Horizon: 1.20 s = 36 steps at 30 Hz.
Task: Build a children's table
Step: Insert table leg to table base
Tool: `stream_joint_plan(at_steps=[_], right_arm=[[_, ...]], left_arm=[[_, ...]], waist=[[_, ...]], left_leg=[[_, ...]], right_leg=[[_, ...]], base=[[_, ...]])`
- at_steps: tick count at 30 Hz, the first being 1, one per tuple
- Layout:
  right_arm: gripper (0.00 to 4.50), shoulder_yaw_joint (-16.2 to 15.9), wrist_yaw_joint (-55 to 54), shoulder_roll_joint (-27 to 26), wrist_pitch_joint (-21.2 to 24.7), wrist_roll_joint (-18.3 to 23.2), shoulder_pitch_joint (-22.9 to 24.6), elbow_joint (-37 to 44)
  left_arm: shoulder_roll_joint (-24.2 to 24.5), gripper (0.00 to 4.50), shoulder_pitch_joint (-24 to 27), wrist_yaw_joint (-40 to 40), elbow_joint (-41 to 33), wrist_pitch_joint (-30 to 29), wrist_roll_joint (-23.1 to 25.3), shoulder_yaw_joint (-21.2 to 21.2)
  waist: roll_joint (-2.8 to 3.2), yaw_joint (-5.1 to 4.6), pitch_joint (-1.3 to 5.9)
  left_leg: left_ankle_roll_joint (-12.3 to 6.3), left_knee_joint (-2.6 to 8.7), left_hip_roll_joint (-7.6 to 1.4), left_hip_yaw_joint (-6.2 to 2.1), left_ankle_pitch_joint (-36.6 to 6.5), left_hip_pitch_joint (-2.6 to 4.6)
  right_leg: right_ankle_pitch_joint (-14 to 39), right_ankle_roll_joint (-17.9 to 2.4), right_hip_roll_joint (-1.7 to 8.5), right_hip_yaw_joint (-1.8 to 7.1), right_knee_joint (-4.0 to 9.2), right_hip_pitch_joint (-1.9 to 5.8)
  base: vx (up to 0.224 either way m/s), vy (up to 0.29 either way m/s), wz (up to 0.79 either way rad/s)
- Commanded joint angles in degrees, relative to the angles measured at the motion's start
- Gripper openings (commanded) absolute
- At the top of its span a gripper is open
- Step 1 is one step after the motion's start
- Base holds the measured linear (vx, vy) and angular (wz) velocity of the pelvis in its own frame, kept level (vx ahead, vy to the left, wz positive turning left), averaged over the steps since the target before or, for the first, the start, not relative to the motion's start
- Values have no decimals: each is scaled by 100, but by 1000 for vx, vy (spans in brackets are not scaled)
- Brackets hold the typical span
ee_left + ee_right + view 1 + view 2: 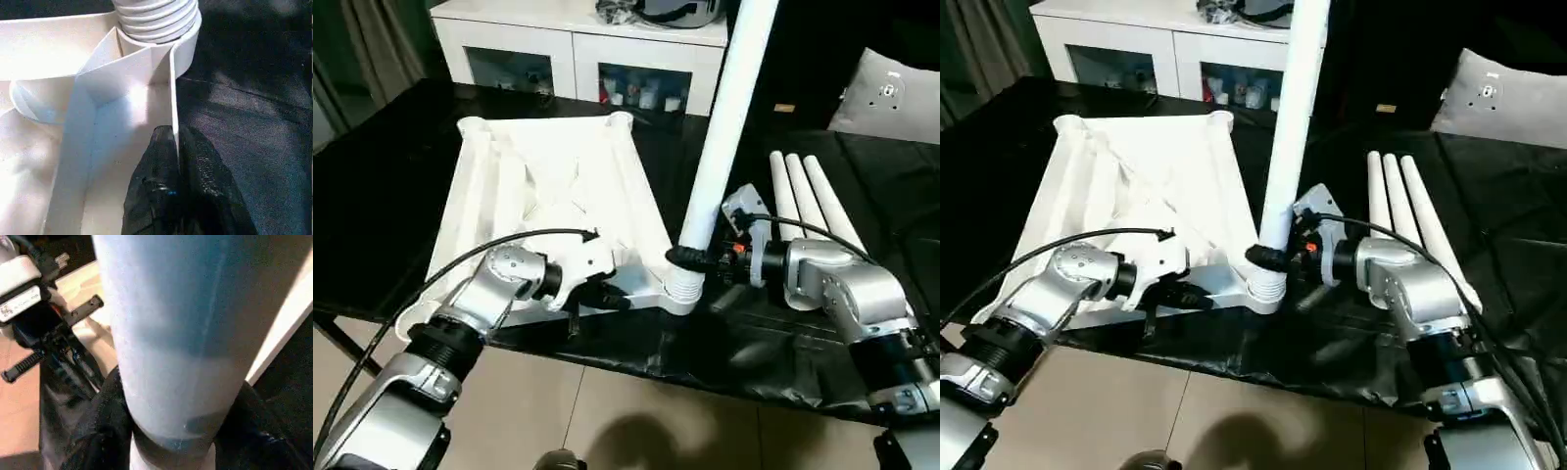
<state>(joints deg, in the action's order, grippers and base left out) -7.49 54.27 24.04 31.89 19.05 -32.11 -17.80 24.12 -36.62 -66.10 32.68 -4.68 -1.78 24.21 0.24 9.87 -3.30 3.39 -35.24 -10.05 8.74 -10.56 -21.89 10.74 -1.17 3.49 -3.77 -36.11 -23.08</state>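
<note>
The white plastic rectangular tabletop lies upside down on the black-covered table, ribbed underside up, left of centre. At its near right corner one long round tapered white leg stands upright, leaning slightly right, its threaded end seated in the corner socket. The right gripper reaches in from the right, and its jaws are wrapped around the leg low down, just above the threads. On the left, the left gripper comes in along the near edge; its jaws are pinched nearly together on the thin side wall of the tabletop, just beside that socket. To the right, three more white tapered legs lie side by side on the table. At the far side stands a white low cabinet with glass doors.
</note>
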Motion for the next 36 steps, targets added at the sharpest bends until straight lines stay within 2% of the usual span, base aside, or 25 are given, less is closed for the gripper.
stream_joint_plan(at_steps=[1,4,11,12,13,14,15,17,19,20,21,22,26,27,30,31,34,36], right_arm=[[186,40,16,-78,72,49,32,-355],[186,256,85,-104,-4,189,85,-623],[186,440,116,-75,-74,275,430,-616],[186,489,89,-98,-260,273,662,-517],[186,537,41,-137,-452,284,833,-393],[186,537,41,-137,-452,284,833,-393],[186,596,-41,-193,-557,315,961,-251],[186,666,-165,-255,-660,329,1119,-115],[186,688,-270,-284,-788,272,1239,-104],[186,689,-306,-292,-851,238,1286,-110],[186,676,-330,-294,-913,197,1320,-117],[186,617,-369,-281,-1021,97,1380,-107],[186,294,-343,-140,-1223,-255,1437,41],[186,294,-343,-140,-1223,-255,1437,41],[186,-33,-227,23,-1318,-564,1390,103],[186,-168,-172,92,-1264,-662,1351,97],[186,-480,51,222,-1142,-789,1239,76],[186,-532,121,231,-1119,-795,1206,65]], left_arm=[[-62,0,61,-232,-128,36,99,130],[-100,0,46,-141,-98,92,106,78],[-115,0,67,-86,-75,92,130,44],[-141,0,82,-33,-57,100,142,-2],[-166,0,86,24,-36,109,143,-38],[-166,0,86,24,-36,109,143,-38],[-189,0,82,92,-6,131,143,-70],[-220,0,77,163,35,145,141,-106],[-240,0,76,182,60,144,141,-112],[-249,0,78,188,69,146,145,-114],[-257,0,80,194,77,147,150,-114],[-269,0,91,202,87,154,159,-113],[-258,0,113,177,82,174,217,-84],[-258,0,113,177,82,174,217,-84],[-245,0,97,139,101,216,258,-55],[-241,0,88,133,116,238,271,-45],[-206,0,56,63,151,301,328,-12],[-192,0,41,36,164,318,345,-7]], waist=[[38,-4,416],[31,-2,416],[60,52,428],[76,68,431],[61,91,428],[57,96,427],[112,107,432],[75,110,422],[110,111,418],[101,108,413],[155,116,414],[131,103,414],[146,102,411],[145,100,407],[149,93,401],[127,79,375],[134,71,346],[122,62,348]], left_leg=[[123,478,-332,-83,-1221,100],[119,475,-339,-76,-1258,108],[93,470,-345,-76,-1224,107],[91,469,-347,-78,-1231,105],[81,470,-353,-78,-1248,109],[74,474,-354,-77,-1271,109],[82,473,-346,-87,-1291,108],[81,487,-344,-86,-1365,110],[94,494,-342,-85,-1486,126],[100,498,-343,-87,-1501,126],[119,505,-344,-102,-1546,123],[115,508,-346,-94,-1571,124],[84,520,-338,-100,-1620,120],[90,527,-337,-102,-1645,124],[105,545,-339,-105,-1672,128],[109,564,-330,-101,-1781,143],[119,602,-335,-112,-2059,230],[108,618,-340,-116,-2052,236]], right_leg=[[1133,-1180,575,304,423,281],[1134,-1198,580,305,432,279],[979,-1213,569,298,422,283],[959,-1214,577,300,422,283],[959,-1192,582,304,427,277],[982,-1182,589,309,437,281],[1040,-1192,584,302,430,281],[1216,-1120,586,305,458,278],[1486,-1046,578,309,502,256],[1515,-1034,578,310,502,253],[1571,-1019,577,308,497,250],[1583,-999,574,311,517,247],[1741,-939,579,311,532,250],[1843,-894,579,314,544,251],[1876,-858,568,318,551,255],[2045,-821,563,316,582,256],[2674,-710,596,317,662,246],[2705,-676,599,320,678,261]], base=[[0,0,0],[0,0,0],[0,0,0],[0,0,0],[0,0,0],[0,0,0],[0,0,0],[0,0,0],[0,0,0],[0,0,0],[0,0,0],[0,0,0],[0,0,0],[0,0,0],[0,0,0],[0,0,0],[0,0,0],[0,0,0]])
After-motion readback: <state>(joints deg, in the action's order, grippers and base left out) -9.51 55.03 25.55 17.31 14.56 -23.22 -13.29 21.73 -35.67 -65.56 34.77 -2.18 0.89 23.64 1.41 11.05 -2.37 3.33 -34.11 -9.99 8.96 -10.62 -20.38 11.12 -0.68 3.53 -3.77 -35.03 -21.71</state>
